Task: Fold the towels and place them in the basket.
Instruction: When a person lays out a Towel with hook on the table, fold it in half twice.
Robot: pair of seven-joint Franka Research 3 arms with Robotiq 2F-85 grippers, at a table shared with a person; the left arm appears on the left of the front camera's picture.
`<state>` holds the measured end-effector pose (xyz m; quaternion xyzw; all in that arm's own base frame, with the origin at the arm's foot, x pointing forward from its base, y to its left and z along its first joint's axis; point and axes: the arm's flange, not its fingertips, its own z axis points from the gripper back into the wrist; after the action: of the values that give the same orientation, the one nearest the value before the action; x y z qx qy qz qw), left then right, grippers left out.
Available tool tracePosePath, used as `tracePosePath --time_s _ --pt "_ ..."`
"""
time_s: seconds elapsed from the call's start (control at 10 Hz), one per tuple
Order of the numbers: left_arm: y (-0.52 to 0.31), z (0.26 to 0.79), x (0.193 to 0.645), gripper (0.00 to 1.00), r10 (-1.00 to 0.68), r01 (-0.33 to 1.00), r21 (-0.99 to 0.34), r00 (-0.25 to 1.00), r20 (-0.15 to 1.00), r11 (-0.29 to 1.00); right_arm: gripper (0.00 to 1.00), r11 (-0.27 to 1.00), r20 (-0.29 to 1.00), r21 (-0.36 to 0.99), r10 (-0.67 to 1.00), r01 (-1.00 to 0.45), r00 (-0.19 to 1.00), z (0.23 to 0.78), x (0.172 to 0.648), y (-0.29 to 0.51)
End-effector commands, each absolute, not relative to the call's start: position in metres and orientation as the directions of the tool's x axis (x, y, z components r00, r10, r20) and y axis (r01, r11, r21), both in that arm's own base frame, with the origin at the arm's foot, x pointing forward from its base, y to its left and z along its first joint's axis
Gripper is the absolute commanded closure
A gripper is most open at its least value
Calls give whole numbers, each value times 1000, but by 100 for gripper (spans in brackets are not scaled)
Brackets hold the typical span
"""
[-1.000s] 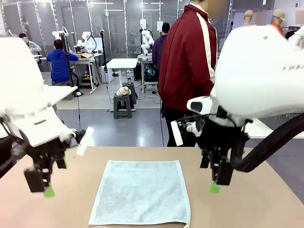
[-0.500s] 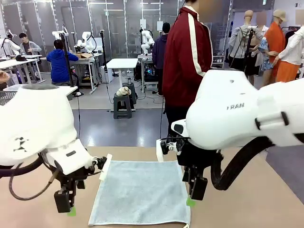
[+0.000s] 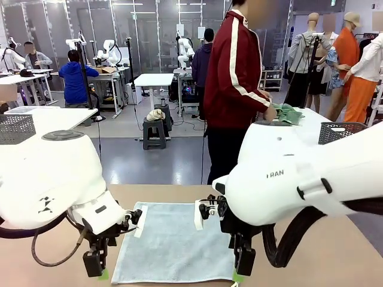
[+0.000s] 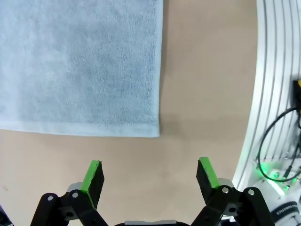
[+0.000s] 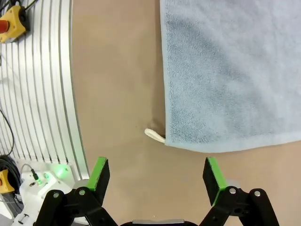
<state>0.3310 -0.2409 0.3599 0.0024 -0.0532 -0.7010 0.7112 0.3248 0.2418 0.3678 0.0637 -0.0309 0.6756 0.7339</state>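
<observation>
Pale blue towel (image 3: pixel 176 239) is laid flat on the worktop (image 3: pixel 317 251). Both arms have been lowered, and the left gripper (image 3: pixel 96 266) and right gripper (image 3: pixel 242 266) are now brought to its near corners, wide open and empty. Folding can likely be begun.

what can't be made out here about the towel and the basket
Front view: the inside of the basket, which is partly hidden behind the right arm.
Front view: the green cloth by the person's hand, too small and too hidden to tell if it is folded.
Both wrist views: the far part of the towel, cut off by the top edge.
Front view: the towel's near right corner, behind the right gripper.
</observation>
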Motion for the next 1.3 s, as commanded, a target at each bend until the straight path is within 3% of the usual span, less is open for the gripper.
tracePosePath --time_s 0.0,0.6,1.2 --pt "-233 339 321 0 -997 995 103 -14 77 -6 0 148 124 38 981 -988 151 349 322 249" --pt "-241 314 324 0 -998 998 66 -17 65 -12 0 186 26 12 982 -983 186 322 327 250" --pt "-254 318 331 0 -999 999 43 -14 42 -12 0 150 18 50 988 -987 151 311 332 244"
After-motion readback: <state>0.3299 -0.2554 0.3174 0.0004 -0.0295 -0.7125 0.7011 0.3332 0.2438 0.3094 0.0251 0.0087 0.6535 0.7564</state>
